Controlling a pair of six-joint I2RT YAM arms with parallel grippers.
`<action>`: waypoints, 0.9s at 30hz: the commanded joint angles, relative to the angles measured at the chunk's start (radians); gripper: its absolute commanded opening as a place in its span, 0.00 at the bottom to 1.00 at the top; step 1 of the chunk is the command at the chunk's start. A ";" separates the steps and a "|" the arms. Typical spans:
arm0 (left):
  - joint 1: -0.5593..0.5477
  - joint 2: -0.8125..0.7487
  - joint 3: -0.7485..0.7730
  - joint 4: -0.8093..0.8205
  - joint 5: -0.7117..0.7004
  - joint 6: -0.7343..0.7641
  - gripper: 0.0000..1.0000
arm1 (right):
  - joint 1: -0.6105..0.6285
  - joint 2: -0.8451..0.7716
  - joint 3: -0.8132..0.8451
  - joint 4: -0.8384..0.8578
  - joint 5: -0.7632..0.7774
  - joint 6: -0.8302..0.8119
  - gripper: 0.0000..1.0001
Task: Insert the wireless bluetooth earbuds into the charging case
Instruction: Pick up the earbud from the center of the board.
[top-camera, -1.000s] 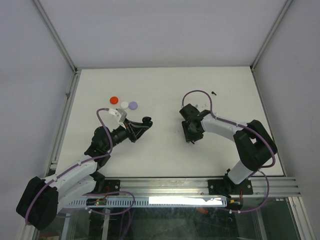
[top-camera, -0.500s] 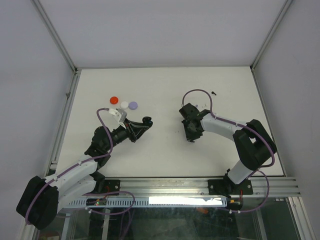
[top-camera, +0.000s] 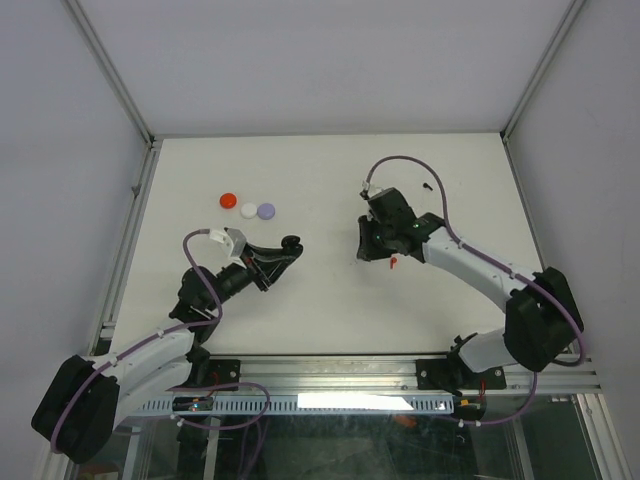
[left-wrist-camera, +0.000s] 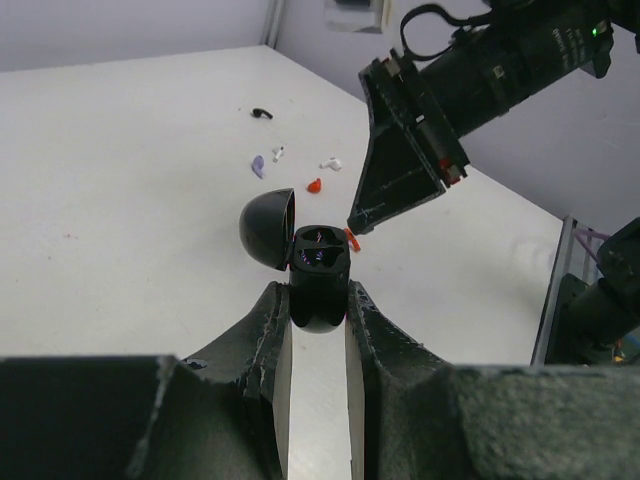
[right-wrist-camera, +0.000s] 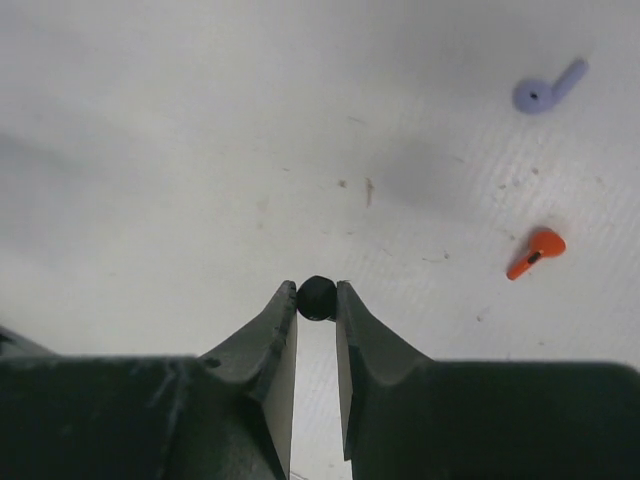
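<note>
Earbuds lie loose on the white tabletop (right-wrist-camera: 150, 150): a lavender one (right-wrist-camera: 545, 90) and a red one (right-wrist-camera: 535, 252), apart from each other, off to one side of the right end effector (right-wrist-camera: 316, 305), whose jaws are pinched narrow on a tiny black earbud (right-wrist-camera: 316, 296). The left end effector (left-wrist-camera: 316, 305) clamps the black charging case (left-wrist-camera: 320, 262) upright, its lid (left-wrist-camera: 267, 228) hinged open

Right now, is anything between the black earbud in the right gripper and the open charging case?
Nothing visible. The black earbud sits pinched in the right gripper, and only table shows between it and the charging case, whose lid is swung open. A red earbud lies on the table near that gripper.
</note>
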 joint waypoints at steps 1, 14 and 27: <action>0.000 -0.022 -0.004 0.182 0.000 0.052 0.00 | 0.004 -0.132 0.068 0.152 -0.122 0.035 0.17; 0.000 0.010 0.059 0.338 0.089 0.144 0.00 | 0.062 -0.284 0.080 0.470 -0.364 0.100 0.17; 0.000 0.051 0.103 0.431 0.200 0.242 0.00 | 0.136 -0.305 0.042 0.791 -0.562 0.197 0.17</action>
